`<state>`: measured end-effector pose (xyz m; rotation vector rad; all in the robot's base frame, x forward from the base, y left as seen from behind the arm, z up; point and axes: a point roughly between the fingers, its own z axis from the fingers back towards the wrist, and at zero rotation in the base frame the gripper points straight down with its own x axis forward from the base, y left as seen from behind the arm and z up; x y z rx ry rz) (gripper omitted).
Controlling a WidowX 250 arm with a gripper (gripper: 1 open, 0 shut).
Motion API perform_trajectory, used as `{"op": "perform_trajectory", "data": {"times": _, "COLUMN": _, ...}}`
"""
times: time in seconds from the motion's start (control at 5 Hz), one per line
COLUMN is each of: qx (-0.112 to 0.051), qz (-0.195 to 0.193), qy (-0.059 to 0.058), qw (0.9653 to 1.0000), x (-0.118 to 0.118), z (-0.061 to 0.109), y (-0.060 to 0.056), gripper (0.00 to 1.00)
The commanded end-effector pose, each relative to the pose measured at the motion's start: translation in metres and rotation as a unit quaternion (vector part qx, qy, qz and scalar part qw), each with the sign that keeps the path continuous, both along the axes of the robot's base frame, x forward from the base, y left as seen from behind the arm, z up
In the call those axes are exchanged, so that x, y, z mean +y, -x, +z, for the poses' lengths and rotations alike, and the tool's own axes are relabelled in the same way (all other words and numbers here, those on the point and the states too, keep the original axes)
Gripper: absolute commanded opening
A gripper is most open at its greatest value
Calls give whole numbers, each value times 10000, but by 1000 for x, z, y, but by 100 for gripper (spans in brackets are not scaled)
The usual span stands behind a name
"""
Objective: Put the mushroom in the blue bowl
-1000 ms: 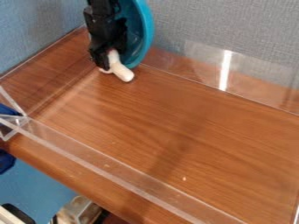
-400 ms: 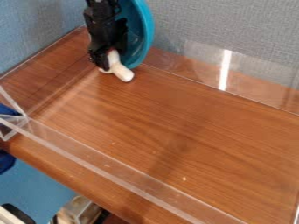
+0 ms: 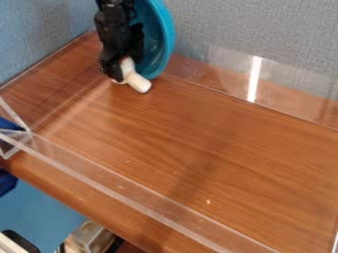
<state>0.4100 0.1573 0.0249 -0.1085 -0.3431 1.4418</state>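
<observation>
Left edge: a dark blue thing (image 3: 8, 126), cut off by the picture's side, near the corner of the clear plastic edging (image 3: 99, 176).
Lower left: a light blue surface (image 3: 50, 212) beyond the edging, with a pale and black thing (image 3: 16, 243) in the bottom corner and a tan and grey thing (image 3: 87, 237) to its right.
Left wall: grey-blue and textured, meeting the wooden table (image 3: 199, 148) along a slanting line.
Gripper: black, reaching down from the top, left of centre; its fingertips (image 3: 117, 73) are low, by the wood and beside the mushroom.
Jaws: mostly hidden in their own dark shape; whether they are open, closed or gripping the mushroom, I cannot tell.
Mushroom: the white stem (image 3: 134, 79) shows at the fingertips, slanting down to the right, its free end toward the middle of the table; the cap is hidden. It is at the bowl's lower left; whether it touches the bowl is unclear.
Blue bowl: tipped up on its side (image 3: 160, 42) right behind the gripper, cut off by the top of the picture.
Right side: bare-looking brown wood with visible grain, a grey textured back wall (image 3: 264, 35), and a clear strip along its foot with a bright upright streak of glare (image 3: 255, 79).
</observation>
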Motion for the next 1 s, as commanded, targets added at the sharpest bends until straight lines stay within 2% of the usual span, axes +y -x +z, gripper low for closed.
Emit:
{"op": "perform_trajectory", "data": {"times": 0.0, "qx": -60, "qz": -32, "qy": -8, "qw": 10000, "x": -17, "z": -4, "y": -2, "gripper": 100}}
{"op": "perform_trajectory", "data": {"times": 0.2, "qx": -98, "qz": 10, "qy": -46, "qw": 9999, "x": -21, "z": 5, "y": 2, "gripper": 100}}
{"op": "perform_trajectory", "data": {"times": 0.4, "qx": -122, "qz": 226, "qy": -55, "qw": 9997, "x": -13, "z": 8, "y": -7, "gripper": 100}}
{"op": "perform_trajectory", "data": {"times": 0.6, "qx": -146, "qz": 349, "qy": -65, "qw": 9993, "x": 5, "z": 7, "y": -11, "gripper": 100}}
{"op": "perform_trajectory", "data": {"times": 0.8, "qx": -176, "qz": 460, "qy": -80, "qw": 9988, "x": 21, "z": 6, "y": -9, "gripper": 100}}
